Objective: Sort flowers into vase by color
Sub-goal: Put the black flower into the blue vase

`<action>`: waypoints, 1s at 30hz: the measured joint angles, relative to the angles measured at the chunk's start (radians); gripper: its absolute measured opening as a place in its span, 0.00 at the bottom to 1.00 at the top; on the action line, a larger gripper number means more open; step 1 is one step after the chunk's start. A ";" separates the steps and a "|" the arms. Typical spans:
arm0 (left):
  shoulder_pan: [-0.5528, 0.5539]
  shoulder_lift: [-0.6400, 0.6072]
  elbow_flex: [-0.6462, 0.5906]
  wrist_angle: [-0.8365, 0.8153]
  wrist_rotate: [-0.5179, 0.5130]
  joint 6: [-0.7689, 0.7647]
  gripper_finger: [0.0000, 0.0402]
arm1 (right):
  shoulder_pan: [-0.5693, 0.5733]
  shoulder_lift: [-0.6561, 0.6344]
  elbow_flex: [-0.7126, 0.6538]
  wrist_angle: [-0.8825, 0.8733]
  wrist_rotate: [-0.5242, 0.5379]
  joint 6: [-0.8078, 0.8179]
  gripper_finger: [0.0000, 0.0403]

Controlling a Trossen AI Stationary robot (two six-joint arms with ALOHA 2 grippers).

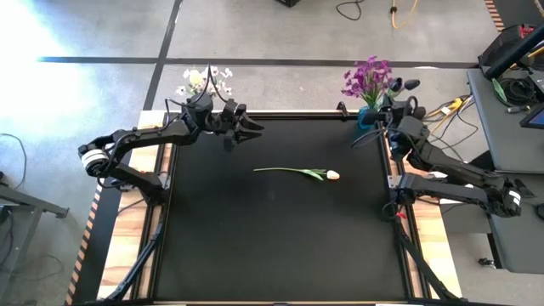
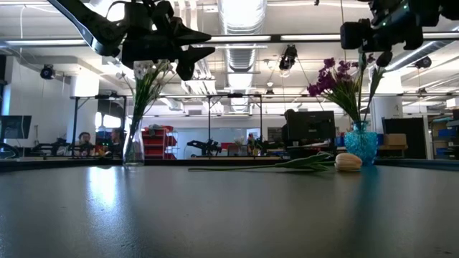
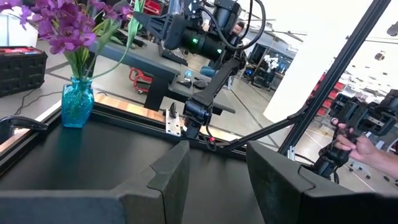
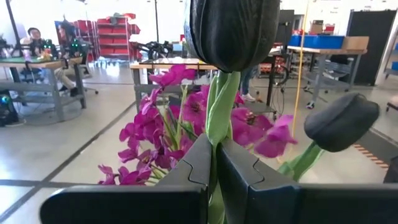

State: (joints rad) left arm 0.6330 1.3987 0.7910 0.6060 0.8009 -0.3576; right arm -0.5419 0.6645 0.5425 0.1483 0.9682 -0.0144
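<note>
Dark tulip (image 4: 233, 31) in right end effector (image 4: 214, 165) (raised over vase (image 1: 367, 116))

Cream-peach tulip (image 1: 327, 175) lying mid-table, dark tulip (image 4: 233, 31) upright, gripped

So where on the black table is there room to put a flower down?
Nearly all of the black table is bare: the whole near half and both sides of the cream tulip lying mid-table. It's crowded only at the far corners, by the clear vase and the blue vase.
</note>
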 joint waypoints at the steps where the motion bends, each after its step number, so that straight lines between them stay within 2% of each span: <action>1: 0.000 0.000 0.000 0.000 0.000 0.000 0.36 | 0.000 -0.001 0.003 0.000 -0.001 0.005 0.03; 9: 0.000 0.000 0.000 0.000 -0.001 0.000 0.36 | -0.002 -0.002 0.023 -0.005 0.007 0.007 0.03; 13: 0.000 0.000 0.000 0.000 -0.003 0.000 0.36 | -0.002 0.005 0.023 -0.036 0.113 0.018 0.03; 16: 0.000 0.000 0.000 0.000 -0.007 0.000 0.36 | -0.002 0.014 0.023 -0.042 0.142 0.018 0.03; 25: 0.000 0.000 0.000 0.000 -0.007 0.001 0.36 | -0.002 0.041 0.023 0.023 0.122 -0.025 0.03; 30: 0.000 0.000 0.000 0.000 -0.007 0.001 0.35 | -0.002 0.052 0.022 0.103 0.031 -0.148 0.03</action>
State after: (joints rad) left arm 0.6327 1.3987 0.7910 0.6059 0.7937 -0.3565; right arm -0.5438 0.7163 0.5644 0.2516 0.9997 -0.1625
